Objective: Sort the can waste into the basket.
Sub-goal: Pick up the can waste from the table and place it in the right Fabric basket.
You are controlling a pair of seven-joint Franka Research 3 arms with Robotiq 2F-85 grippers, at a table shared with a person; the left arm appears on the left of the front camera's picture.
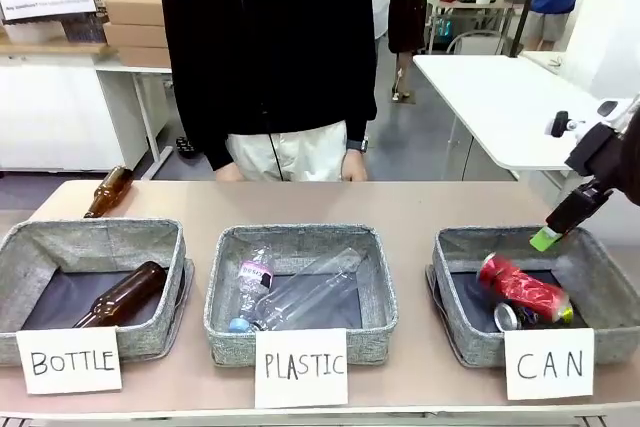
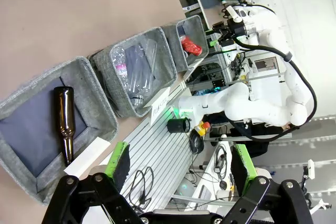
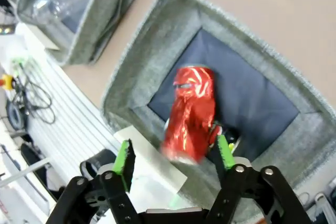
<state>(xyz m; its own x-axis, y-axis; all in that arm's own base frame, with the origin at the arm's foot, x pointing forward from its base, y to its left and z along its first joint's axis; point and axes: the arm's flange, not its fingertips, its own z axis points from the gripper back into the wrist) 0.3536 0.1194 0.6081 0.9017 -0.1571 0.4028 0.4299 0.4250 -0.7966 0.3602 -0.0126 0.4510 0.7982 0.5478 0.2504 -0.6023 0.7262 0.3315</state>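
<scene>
The red can (image 3: 190, 113) is in the basket (image 1: 601, 265) with the "CAN" sign (image 1: 548, 364). In the right wrist view it looks blurry and sits between my right gripper (image 3: 175, 157) fingers, but I see a gap on the one side and the pads are not pressing it. So the jaws are apart and the can is loose. In the front view it lies on its side on the dark bottom, tipped over the silver can (image 1: 510, 317), which is tucked under it near the front wall. Both cans look like they are in the right basket.

My right gripper hangs over the back rim of that basket in the front view. I think my job now is just to let go cleanly and get out. I want to lift straight up first, so my fingers do not hook the soft grey wall and drag the basket. I do not want to bump the red can either, since it rests on the other one and could roll.

My left gripper (image 2: 181, 166) has its jaws wide apart and holds nothing. It looks down past the table edge, near the basket with the brown bottle (image 2: 65, 121). I leave it where it is.

A brown bottle (image 1: 109, 191) lies on the table by the person (image 1: 268, 47). That one is not can waste, so I leave it alone.
</scene>
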